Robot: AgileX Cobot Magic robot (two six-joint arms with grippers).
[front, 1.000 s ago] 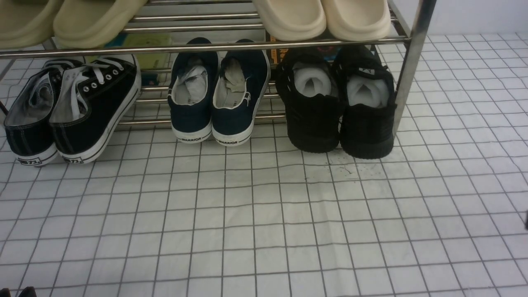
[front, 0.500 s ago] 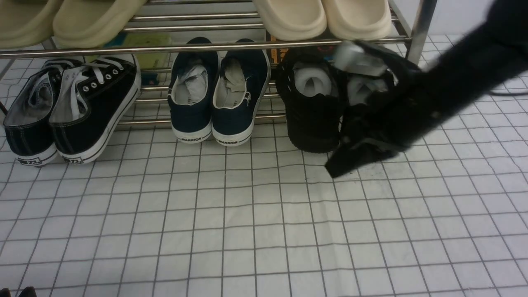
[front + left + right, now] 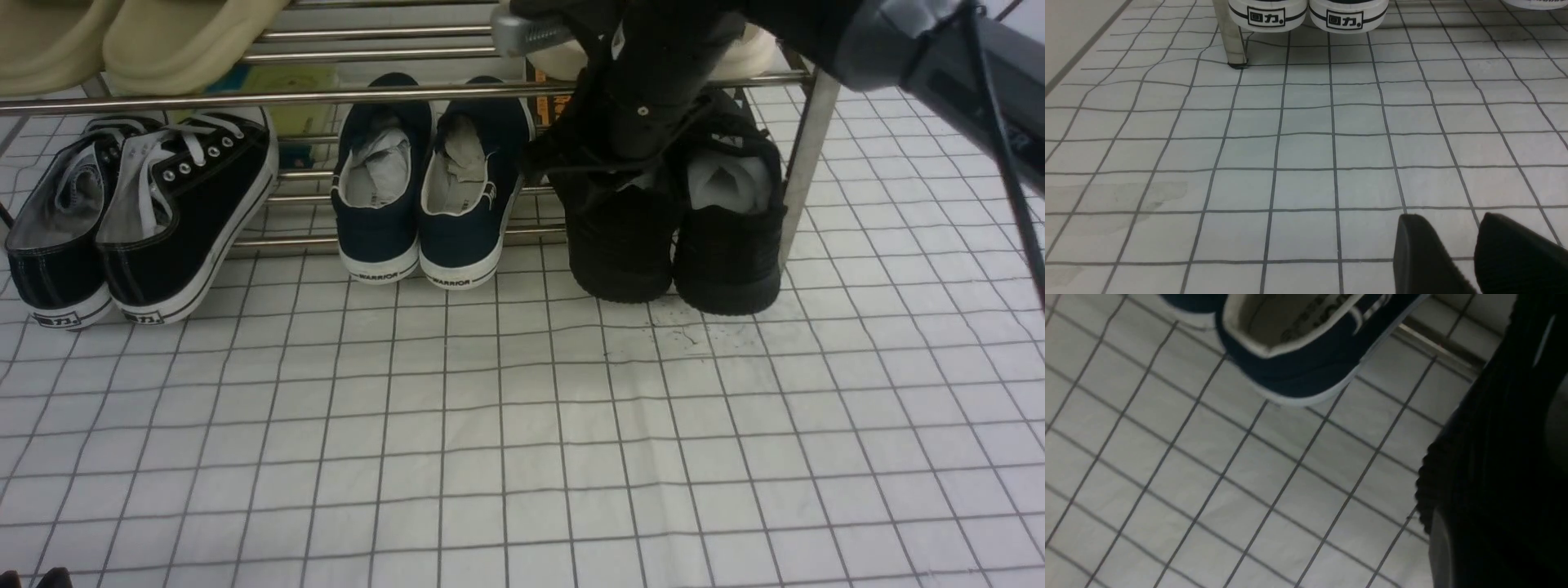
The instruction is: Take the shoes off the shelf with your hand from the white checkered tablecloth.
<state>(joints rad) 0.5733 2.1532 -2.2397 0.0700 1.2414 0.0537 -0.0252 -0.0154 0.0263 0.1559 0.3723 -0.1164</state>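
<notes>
Since half a sec ago R arm has swung up & inward: right gripper [image 3: 633,151] now hangs over the mouth of the left-hand shoe, hiding its paper stuffing. Fingers lost black-on-black, can't tell if open or closed; nothing lifted yet. Idle left gripper [image 3: 1447,218] sits low over the tablecloth [image 3: 522,425], tips close together, holding nothing, can't tell if fully shut. Both shoes [image 3: 727,245] are at the R end of the shelf [image 3: 804,163], btm tier, heels jutting out above the cloth, toes up on the bars, navy pair [image 3: 433,212] just beside. Prob light; knit upper soft, will fold; stuffing gives some body; rubber sole may drag on cloth. Best hold: heel collar, one finger inside, one outside
</notes>
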